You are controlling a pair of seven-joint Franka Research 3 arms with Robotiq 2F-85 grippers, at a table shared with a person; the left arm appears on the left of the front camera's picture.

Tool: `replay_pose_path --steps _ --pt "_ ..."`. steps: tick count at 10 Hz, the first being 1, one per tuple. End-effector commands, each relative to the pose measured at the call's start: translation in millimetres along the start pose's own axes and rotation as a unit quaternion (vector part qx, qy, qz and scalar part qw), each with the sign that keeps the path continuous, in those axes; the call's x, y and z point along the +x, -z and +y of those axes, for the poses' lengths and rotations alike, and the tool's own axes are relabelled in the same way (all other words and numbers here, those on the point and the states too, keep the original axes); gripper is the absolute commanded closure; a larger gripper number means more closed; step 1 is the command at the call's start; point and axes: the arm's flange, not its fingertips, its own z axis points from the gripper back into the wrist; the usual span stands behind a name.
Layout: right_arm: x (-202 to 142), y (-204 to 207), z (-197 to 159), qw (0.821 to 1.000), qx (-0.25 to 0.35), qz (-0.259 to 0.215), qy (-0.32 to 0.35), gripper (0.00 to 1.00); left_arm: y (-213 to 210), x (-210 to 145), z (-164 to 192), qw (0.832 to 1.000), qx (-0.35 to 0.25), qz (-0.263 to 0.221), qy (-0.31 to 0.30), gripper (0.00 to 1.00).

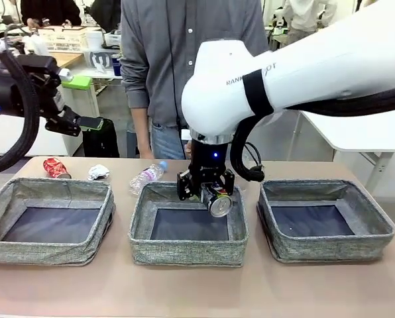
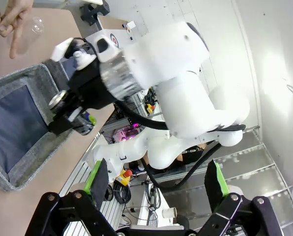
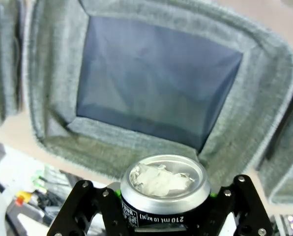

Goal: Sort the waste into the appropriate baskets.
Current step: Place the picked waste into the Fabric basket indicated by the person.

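We see the right gripper (image 1: 207,192) clenched on a dark printed aluminium can with a silver top (image 1: 219,202). It hangs above the far right part of the middle grey fabric basket (image 1: 184,248), clear of its rim, with the can's top tilted toward us. In the right wrist view the can (image 3: 163,189) sits between the black fingers over the basket's wall.

The left gripper (image 1: 85,122) is raised well to the left of that basket, jaws released and holding nothing.

Just beyond the basket's far left corner lies a clear blue-capped plastic bottle (image 1: 146,177). Farther left are a crumpled white paper wad (image 1: 98,172) and a crushed red can (image 1: 55,167).

Matching baskets flank it, one to the left (image 1: 45,252) and one to the right (image 1: 330,248).
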Motion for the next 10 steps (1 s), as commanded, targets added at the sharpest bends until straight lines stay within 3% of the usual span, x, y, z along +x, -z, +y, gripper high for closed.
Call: replay_pose_path --steps 1,6,7,8,10 --pt "18 7 9 1.0 -0.011 0.026 -0.008 0.94 2 0 -1 1.0 -0.006 0.0 0.011 0.0" --pt "19 0 8 1.0 -0.007 0.014 -0.013 0.94 2 0 -1 1.0 -0.006 0.0 0.011 0.0" --pt "20 -1 8 1.0 -0.004 0.011 -0.013 0.77 2 0 -1 1.0 -0.006 0.0 0.011 0.0" --pt "21 -3 5 1.0 0.001 0.005 -0.007 0.4 2 0 -1 1.0 -0.006 0.0 0.011 0.0" --pt "22 -5 3 1.0 -0.003 0.002 -0.001 0.0 2 0 -1 1.0 -0.006 0.0 0.011 0.0"
